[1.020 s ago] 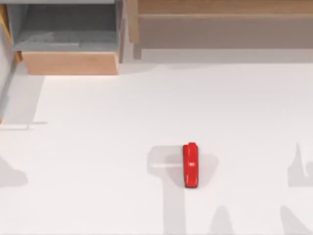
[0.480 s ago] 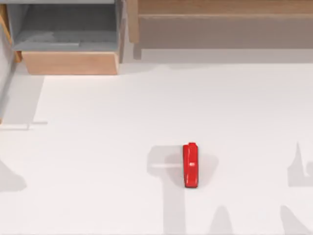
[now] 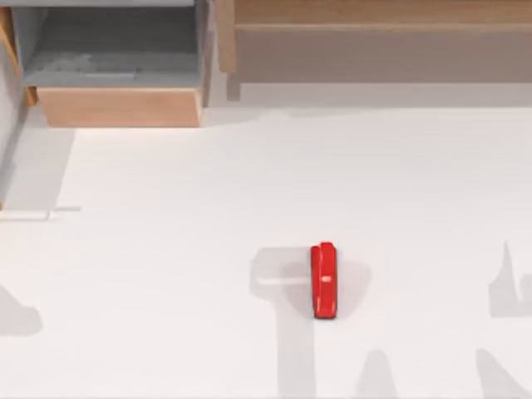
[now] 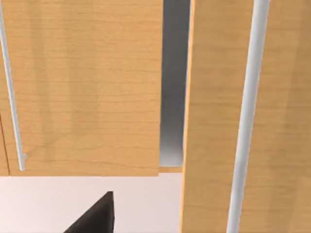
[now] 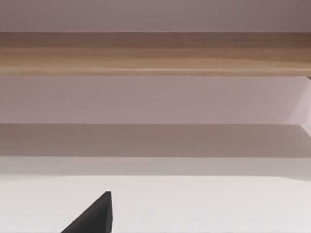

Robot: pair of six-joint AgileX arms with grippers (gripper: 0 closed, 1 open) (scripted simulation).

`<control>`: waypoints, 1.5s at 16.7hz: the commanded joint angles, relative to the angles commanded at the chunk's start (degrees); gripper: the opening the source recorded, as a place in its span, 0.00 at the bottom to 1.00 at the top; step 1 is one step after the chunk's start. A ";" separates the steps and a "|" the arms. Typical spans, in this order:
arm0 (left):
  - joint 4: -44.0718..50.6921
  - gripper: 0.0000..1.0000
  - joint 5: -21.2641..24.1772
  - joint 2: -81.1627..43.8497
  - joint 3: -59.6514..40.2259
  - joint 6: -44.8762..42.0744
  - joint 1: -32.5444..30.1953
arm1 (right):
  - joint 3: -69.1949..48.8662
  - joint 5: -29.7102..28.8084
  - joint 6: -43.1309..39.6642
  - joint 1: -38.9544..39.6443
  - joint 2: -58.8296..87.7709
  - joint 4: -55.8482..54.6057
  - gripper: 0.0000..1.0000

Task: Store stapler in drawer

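Eyeing stapler (image 3: 324,281): red bar lying flat on white table (image 3: 166,274), lower centre of top frame, long axis running up-down. Drawer (image 3: 116,79) sits open at upper left, well apart from it, grey inside exposed, tan front facing me. Judging stapler rigid, light, glossy, so likely slippery; best pinch across narrow sides at mid-length. Dark fingertip (image 4: 95,217) of my left claw pokes into left wrist shot; open or closed, cannot tell, either claw.

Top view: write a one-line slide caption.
Red stapler lies alone on the white table, well apart from the open drawer at the far left corner.
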State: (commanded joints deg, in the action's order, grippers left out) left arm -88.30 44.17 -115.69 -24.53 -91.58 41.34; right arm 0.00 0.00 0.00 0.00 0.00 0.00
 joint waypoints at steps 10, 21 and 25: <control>21.93 1.00 1.23 13.13 -0.45 22.05 -16.25 | 0.00 0.00 0.00 0.00 0.00 0.00 1.00; 83.55 1.00 -15.10 9.63 -35.27 75.13 -52.51 | 0.00 0.00 0.00 0.00 0.00 0.00 1.00; 108.63 1.00 -23.74 3.19 -52.00 95.51 -65.39 | 0.00 0.00 0.00 0.00 0.00 0.00 1.00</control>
State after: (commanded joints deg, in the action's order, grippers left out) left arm 20.33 20.43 -112.49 -76.53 3.93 -24.05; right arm 0.00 0.00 0.00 0.00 0.00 0.00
